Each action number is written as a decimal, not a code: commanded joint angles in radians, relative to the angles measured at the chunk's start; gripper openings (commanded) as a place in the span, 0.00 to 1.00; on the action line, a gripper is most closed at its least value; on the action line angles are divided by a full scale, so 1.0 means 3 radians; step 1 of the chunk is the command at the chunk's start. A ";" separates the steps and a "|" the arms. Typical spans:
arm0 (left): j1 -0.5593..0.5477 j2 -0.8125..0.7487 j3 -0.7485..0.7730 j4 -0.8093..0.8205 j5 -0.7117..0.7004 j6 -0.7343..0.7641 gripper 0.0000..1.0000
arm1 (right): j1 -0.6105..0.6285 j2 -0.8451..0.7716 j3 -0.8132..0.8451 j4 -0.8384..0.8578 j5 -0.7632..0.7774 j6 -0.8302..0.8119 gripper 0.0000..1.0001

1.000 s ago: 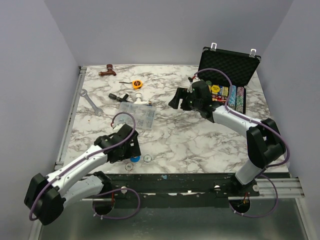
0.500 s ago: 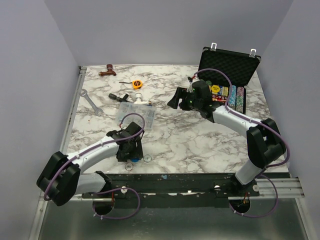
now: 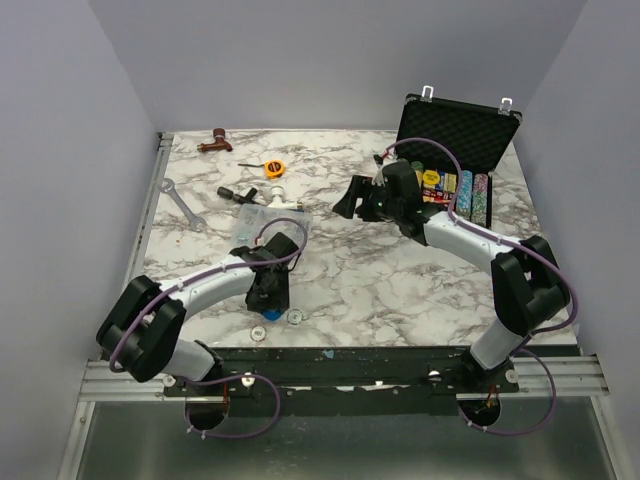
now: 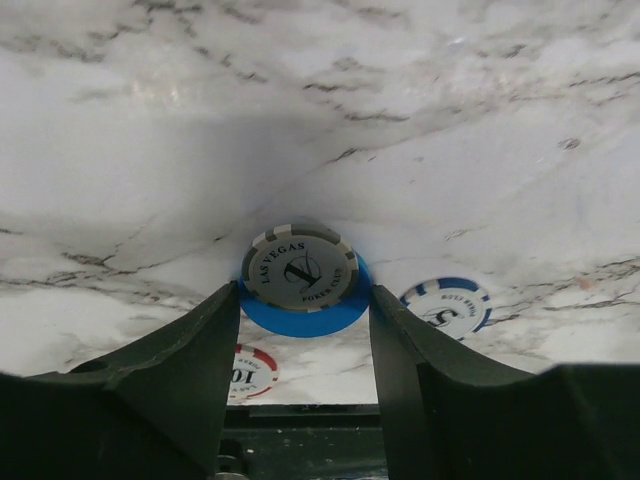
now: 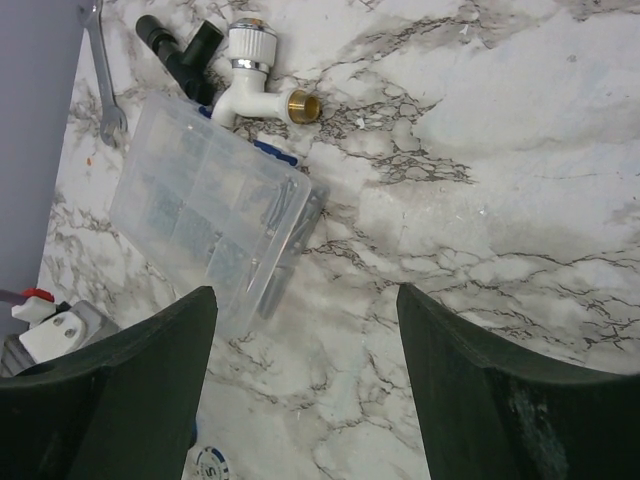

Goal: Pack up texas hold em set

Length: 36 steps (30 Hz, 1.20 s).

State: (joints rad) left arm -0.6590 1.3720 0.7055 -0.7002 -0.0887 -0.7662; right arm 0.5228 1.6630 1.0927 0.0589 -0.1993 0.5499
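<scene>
**Left fingers flank a stacked chip at the table's near edge**

The left gripper (image 4: pixel 305 290) sits low on the marble table (image 4: pixel 150 120). Its fingers touch opposite edges of a blue disc (image 4: pixel 300 318), so it is grasping the disc. A grey-and-white Las Vegas chip (image 4: pixel 298 268) lies flat and face up on top of that disc. Just behind the fingertips runs the dark rail (image 4: pixel 300 428) at the table's near edge, leaving little room that way. Bare marble stretches ahead. A blue-and-white chip (image 4: pixel 445 305) lies just outside the right finger. A red-and-white chip (image 4: pixel 248 368) is partly hidden under the left finger.

The right gripper (image 5: pixel 305 295) hangs released above bare marble, jaws wide with nothing between them. Ahead and to its left sits a clear compartment box (image 5: pixel 200 215), its contents too blurred to name, with a white tap fitting (image 5: pixel 255 85) beyond. The black case (image 3: pixel 455 125) stands behind this hand, close to the table's far and right edges. Its lid is upright and its long axis runs across the table. The arm covers part of its chip rows (image 3: pixel 470 192).
</scene>
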 commanded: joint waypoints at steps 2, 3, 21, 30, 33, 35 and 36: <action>-0.0043 0.0421 0.0342 0.0421 0.0055 0.0201 0.44 | 0.0026 0.0067 -0.0027 0.0045 0.0059 0.0008 0.75; -0.0044 0.0485 0.0446 0.0418 0.0053 0.0237 0.42 | 0.0026 0.0065 -0.0027 0.0044 0.0089 0.0004 0.75; 0.0111 0.0419 0.0856 0.0835 0.1722 0.0717 0.41 | 0.0025 0.0048 -0.0059 -0.0026 0.0383 0.0023 0.75; 0.0337 0.0507 0.0673 0.1759 0.2817 0.0454 0.36 | 0.0025 -0.0001 -0.0135 -0.0026 0.0479 0.0004 0.75; 0.0402 0.0588 0.0672 0.1898 0.3018 0.0350 0.36 | 0.0026 -0.0013 -0.0125 -0.0040 0.0488 0.0000 0.75; 0.0446 0.0701 0.0726 0.1852 0.3067 0.0312 0.34 | 0.0024 -0.0024 -0.0124 -0.0049 0.0508 -0.0002 0.74; 0.0461 0.0745 0.0737 0.1865 0.3097 0.0287 0.33 | 0.0026 -0.0033 -0.0123 -0.0058 0.0518 -0.0002 0.75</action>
State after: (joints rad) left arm -0.5484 1.5368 0.8932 -0.2020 0.7204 -0.6415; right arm 0.5243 1.6680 1.0645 0.0578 -0.0799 0.5499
